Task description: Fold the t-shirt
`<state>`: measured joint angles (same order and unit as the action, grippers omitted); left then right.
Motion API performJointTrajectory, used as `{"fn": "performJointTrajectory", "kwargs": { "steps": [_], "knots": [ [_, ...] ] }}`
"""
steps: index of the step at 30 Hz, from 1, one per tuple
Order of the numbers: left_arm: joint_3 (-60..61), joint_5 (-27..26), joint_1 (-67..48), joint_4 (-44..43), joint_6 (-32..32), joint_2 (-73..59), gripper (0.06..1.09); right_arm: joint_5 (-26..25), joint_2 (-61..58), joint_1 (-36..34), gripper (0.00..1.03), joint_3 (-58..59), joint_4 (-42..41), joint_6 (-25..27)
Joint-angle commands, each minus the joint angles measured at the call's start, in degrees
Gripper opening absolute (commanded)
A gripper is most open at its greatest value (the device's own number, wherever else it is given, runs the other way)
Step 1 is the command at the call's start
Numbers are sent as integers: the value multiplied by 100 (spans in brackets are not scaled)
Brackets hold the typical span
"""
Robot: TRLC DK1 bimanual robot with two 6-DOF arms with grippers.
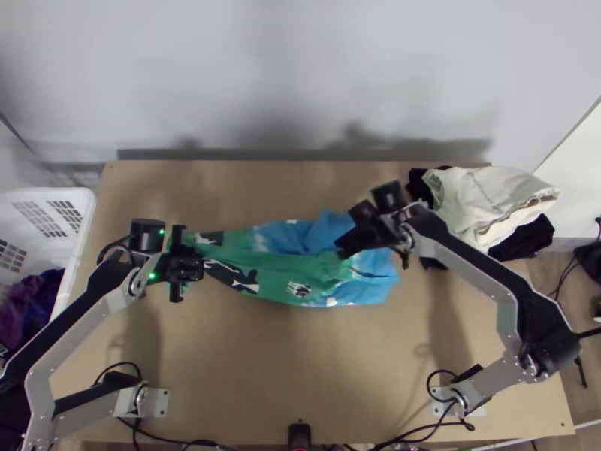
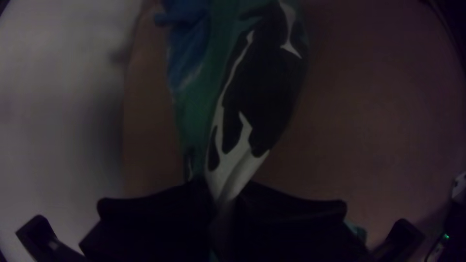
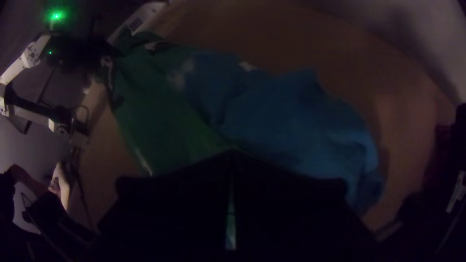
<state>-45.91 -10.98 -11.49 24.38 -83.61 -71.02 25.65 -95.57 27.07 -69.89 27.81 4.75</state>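
Light wood fills most of what I have from the top view: that's the table [image 1: 263,368], running from just under the wall to the bottom of the frame. Over it stand the left arm [image 1: 45,368], from lower left, and the right arm [image 1: 508,316], from lower right. At the left edge I see a white basket [image 1: 89,201] with purple and dark clothes [image 1: 30,297] inside. The t-shirt [image 1: 270,279] lies bunched into a long, uneven strip across the middle of the frame, green toward the left and blue toward the right, with black-and-white print. At upper right, a cream garment [image 1: 488,201] sits heaped over black cloth [image 1: 527,239]. I've got my left gripper [image 1: 194,267] at left of centre, closed on the shirt's green end, a whitish printed fold pinched between its fingers. My right gripper [image 1: 345,246] is right of centre, its fingers drawn nearly together on green fabric near the blue part.
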Motion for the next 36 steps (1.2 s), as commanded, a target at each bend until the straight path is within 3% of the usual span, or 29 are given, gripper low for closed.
{"fn": "performJointTrajectory", "kwargs": {
  "steps": [1,6,12,22,28,34,36],
  "knots": [
    [-41,26,-328,-250,-401,89,23,309,425,-633,3,98,154,-71],
    [-507,184,-1242,-338,-507,-254,23,309,680,-1222,3,230,154,-62],
    [-1886,219,-2147,-241,-498,-1203,23,309,1040,-1767,3,379,154,-89],
    [-4356,-44,-3272,40,-1518,-3084,23,379,1831,-2909,3,854,356,-62],
    [-5736,-176,-3914,427,-1702,-4200,23,494,2236,-3401,3,1232,356,-54],
    [-5956,-493,-4160,339,-2273,-4930,24,494,2622,-3560,3,1522,356,-185],
    [-5929,-598,-4169,427,-2273,-5088,32,502,2710,-3577,3,1548,365,-221]
  ]
}}
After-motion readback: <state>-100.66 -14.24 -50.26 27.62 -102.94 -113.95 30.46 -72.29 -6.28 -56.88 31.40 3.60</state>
